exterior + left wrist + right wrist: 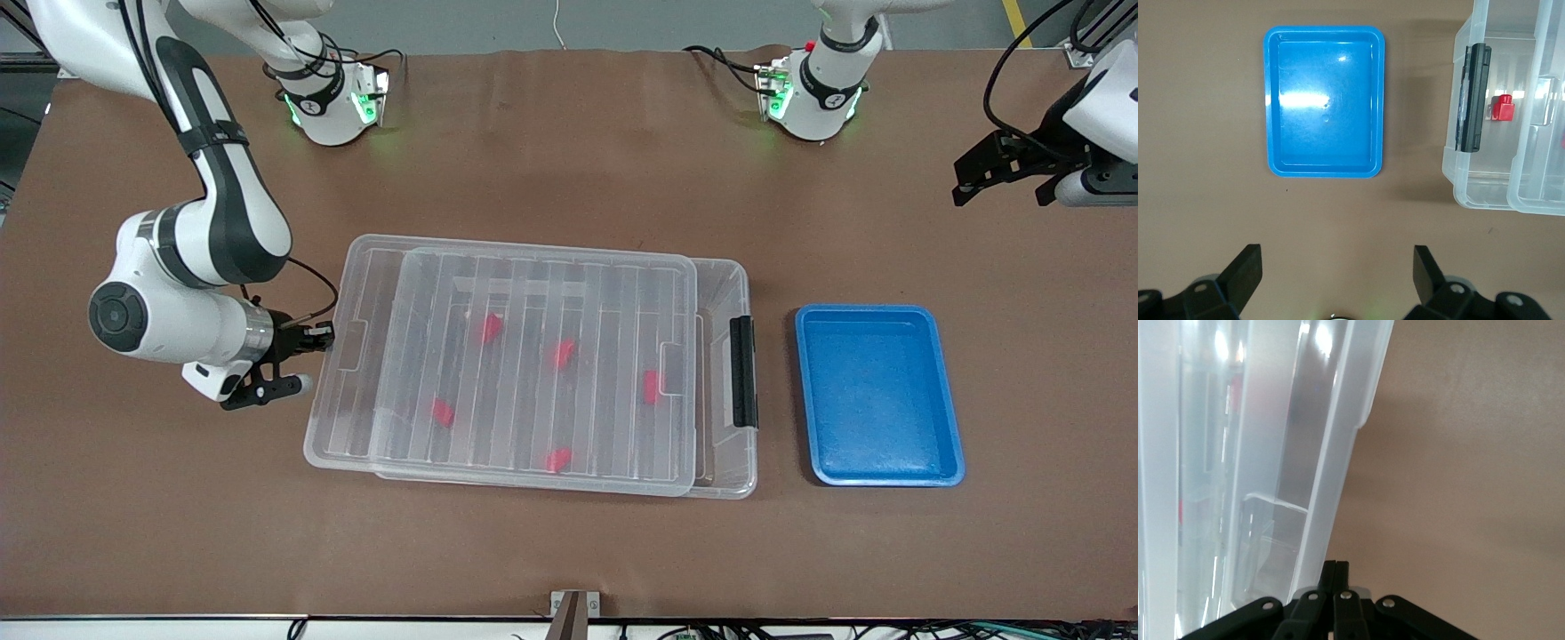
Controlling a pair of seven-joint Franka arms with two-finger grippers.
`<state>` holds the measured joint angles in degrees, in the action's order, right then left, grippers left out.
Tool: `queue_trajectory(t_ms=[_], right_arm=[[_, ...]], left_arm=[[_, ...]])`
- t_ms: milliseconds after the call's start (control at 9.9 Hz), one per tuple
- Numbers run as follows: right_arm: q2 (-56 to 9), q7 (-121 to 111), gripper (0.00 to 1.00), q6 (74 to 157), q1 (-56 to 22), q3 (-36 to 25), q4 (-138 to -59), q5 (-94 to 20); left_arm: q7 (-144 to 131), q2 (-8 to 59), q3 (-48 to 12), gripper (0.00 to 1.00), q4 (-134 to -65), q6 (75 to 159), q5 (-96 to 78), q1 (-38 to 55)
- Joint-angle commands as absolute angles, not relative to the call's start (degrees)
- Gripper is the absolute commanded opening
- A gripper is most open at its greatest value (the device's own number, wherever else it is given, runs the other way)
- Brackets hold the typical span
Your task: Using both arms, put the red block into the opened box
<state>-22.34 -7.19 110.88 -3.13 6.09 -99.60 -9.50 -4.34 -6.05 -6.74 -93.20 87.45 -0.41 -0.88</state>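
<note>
The clear box (722, 293) stands mid-table with its ribbed lid (533, 293) lying on top, shifted toward the right arm's end. A narrow strip stays uncovered by the black latch handle (742, 369). Several red blocks (563, 353) lie inside under the lid; one red block (1501, 107) shows beside the handle (1471, 97). My right gripper (324, 338) is shut, with nothing between its fingers, its tips against the lid's end edge (1338, 453); my right gripper (1336, 565) is well above the table. My left gripper (1000, 182) hangs open over the left arm's end, its fingers (1248, 263) wide apart.
An empty blue tray (876, 396) sits beside the box toward the left arm's end, seen from above as the blue tray (1325, 100) in the left wrist view. Bare brown table (569, 551) lies nearer the front camera.
</note>
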Motion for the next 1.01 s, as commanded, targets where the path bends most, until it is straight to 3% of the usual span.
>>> queue_trajectory(t_ms=[0,404,505,606,909], right_arm=[[-23.64,-6.42,0.0,111.35,-4.04,6.33,-97.83,-11.42],[-24.08,-6.42,0.0,111.71,-4.84,6.33,-97.65,-11.87],[-24.0,-6.07,0.22,111.19,-4.4,6.24,-95.99,-11.78],[-23.21,-4.59,0.99,108.48,-3.35,5.89,-93.98,-10.99],[-13.57,8.76,1.0,104.16,-0.71,4.92,-91.41,0.4]], left_arm=[[-4.57,-6.59,-9.49,1.0,-95.71,88.24,-0.97,-3.25],[-4.66,-5.8,-9.58,1.0,-95.36,88.42,-0.27,-3.34],[-4.66,-5.71,-9.58,1.0,-95.27,88.68,-0.18,-3.34],[-4.57,-5.8,-9.58,1.0,-95.1,88.68,0.52,-3.34],[-4.57,-5.8,-9.93,1.0,-95.1,88.77,1.93,-3.25]])
